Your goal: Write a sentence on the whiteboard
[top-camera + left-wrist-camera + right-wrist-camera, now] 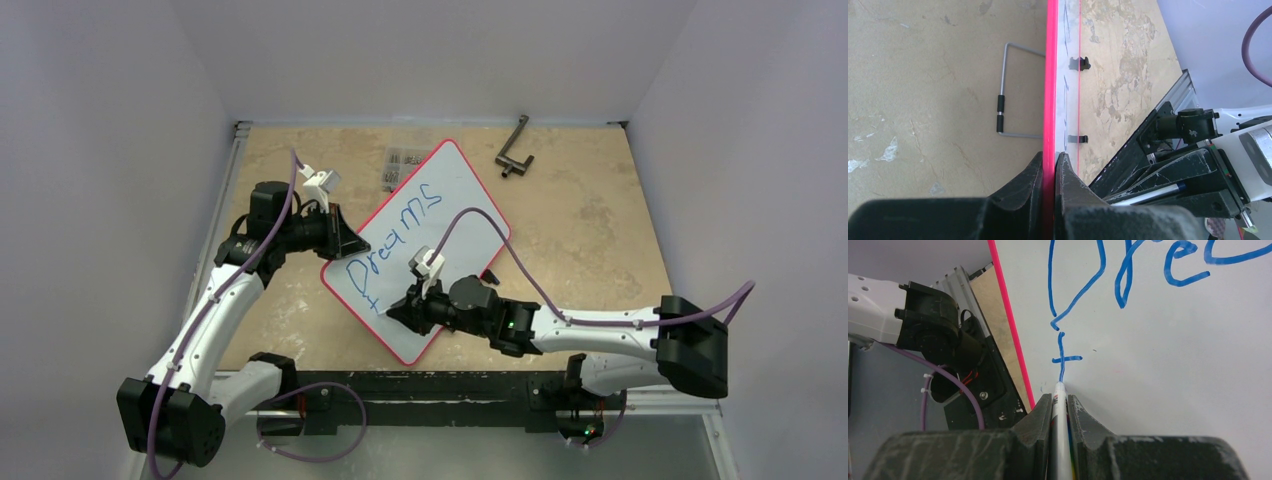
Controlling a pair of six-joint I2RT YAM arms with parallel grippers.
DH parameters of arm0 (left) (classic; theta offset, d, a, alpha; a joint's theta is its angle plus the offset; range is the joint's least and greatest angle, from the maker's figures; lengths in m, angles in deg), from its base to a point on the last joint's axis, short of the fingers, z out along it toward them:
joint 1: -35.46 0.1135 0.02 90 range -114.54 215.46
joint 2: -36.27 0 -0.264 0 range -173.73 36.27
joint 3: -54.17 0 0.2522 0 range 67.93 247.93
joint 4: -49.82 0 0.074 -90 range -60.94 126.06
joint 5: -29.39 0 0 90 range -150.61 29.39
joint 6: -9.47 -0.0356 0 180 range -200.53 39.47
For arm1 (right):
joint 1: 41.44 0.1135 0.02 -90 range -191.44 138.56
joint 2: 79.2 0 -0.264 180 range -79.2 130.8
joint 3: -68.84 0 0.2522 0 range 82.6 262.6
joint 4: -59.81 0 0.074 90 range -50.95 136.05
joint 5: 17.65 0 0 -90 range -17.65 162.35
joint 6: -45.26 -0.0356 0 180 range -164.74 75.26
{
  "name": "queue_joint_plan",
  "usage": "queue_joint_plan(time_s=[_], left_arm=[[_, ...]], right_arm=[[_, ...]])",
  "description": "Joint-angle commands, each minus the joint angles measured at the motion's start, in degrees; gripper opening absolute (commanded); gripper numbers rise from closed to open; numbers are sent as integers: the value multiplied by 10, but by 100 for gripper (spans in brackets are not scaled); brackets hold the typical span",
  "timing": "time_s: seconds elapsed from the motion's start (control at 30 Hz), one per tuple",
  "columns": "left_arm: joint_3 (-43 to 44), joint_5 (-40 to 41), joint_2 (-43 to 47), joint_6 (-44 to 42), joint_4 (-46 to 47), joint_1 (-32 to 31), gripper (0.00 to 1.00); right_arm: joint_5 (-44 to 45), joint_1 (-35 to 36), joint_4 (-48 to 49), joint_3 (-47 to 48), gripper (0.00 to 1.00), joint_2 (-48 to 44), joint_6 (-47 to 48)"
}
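A tan, mottled table (600, 230) sits between pale walls (100, 120). Near its far edge, toward the right, lies a dark crank-shaped metal piece (514, 152). Left of it lies a clear plastic compartment box holding small parts.

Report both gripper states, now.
Left gripper: shut on the whiteboard edge.
Right gripper: shut on the marker, tip touching the whiteboard.

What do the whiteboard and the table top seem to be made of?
The whiteboard: smooth white sheet, probably coated plastic or metal, with a thin red plastic-looking rim. The table top: matte, mottled beige, like stone or worn laminate.
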Motion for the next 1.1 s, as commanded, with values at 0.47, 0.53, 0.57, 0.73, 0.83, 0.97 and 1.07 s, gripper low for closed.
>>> queue_joint_plan(time_s=[0.47, 0.53, 0.57, 0.73, 0.83, 0.97, 1.07], left_arm=[[-2, 63, 1, -64, -9, -4, 0], [-3, 61, 2, -62, -8, -4, 0], [-2, 60, 2, -63, -8, -4, 0], [-2, 58, 3, -62, -8, -4, 0], [-2, 57, 3, -62, -8, -4, 0], [-3, 55, 3, -62, -7, -4, 0], [-3, 53, 3, -61, -7, -4, 0]], right_arm=[[70, -4, -75, -14, 0, -3, -1], [84, -4, -86, -8, 0, -6, -1], [90, -4, -92, -4, 0, -7, -2], [105, -4, -111, 22, 0, -7, 7], [112, -4, -120, 42, 0, -7, 17], [111, -4, -117, 60, 0, -24, 22], [111, -4, -99, 63, 0, -48, 20]])
